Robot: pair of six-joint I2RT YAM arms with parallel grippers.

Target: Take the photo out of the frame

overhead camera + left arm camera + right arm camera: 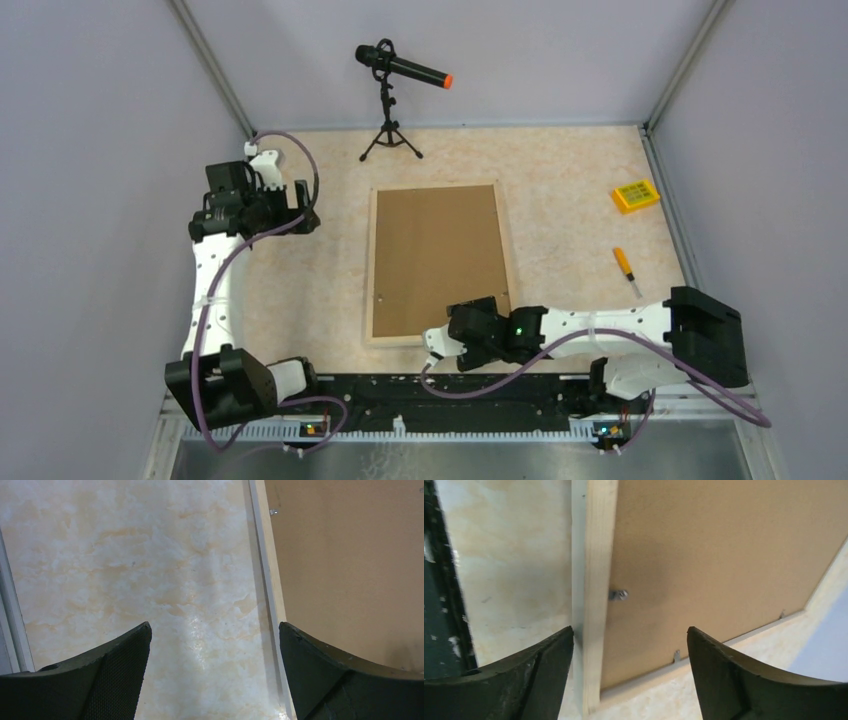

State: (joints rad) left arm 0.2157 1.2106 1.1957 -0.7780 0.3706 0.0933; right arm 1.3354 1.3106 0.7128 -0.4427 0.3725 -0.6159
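The frame lies face down in the middle of the table, its brown hardboard back up and its pale wood rim around it. The photo is hidden under the back. My left gripper is open and empty, above bare table left of the frame's far left corner; the left wrist view shows the frame's rim by the right finger. My right gripper is open and empty at the frame's near edge; in the right wrist view it straddles the wood rim near a small metal tab.
A microphone on a small tripod stands at the back. A yellow box and an orange-handled screwdriver lie to the right of the frame. A black rail runs along the near edge. Walls close in on three sides.
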